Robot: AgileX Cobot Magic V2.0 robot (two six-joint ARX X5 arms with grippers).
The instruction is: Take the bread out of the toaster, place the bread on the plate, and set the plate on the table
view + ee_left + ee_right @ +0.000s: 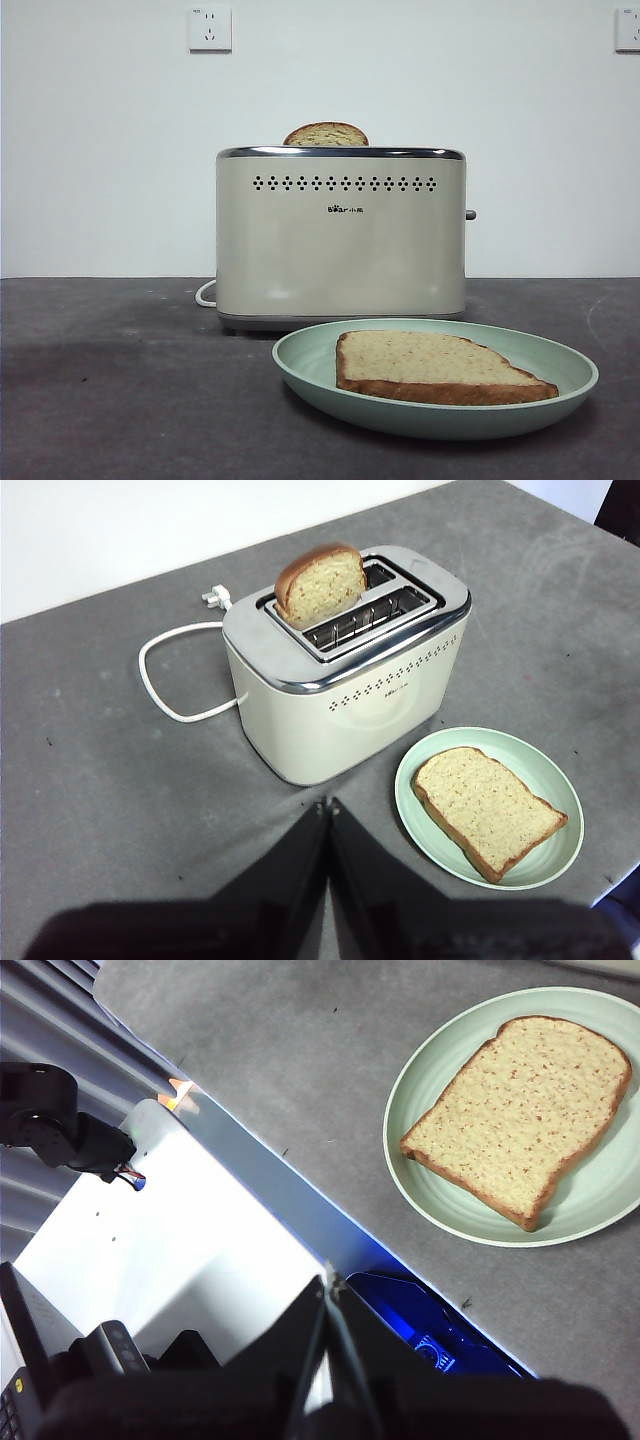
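We see the bread (440,366) lying flat on the plate (310,362), which rests on the table (110,390) just near and right of the toaster (340,240). A second slice (326,134) stands in a slot. The left gripper (328,806) and right gripper (330,1285) are both clenched and empty.

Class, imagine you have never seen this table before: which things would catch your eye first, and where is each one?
First, the boxy cream toaster with a chrome top rim in the middle of the dark grey matte table, a narrower slice of bread poking up from one slot. Next, the round pale mint-green plate resting on the table in front of the toaster, with the large light-brown wholemeal toast slice lying flat on it.
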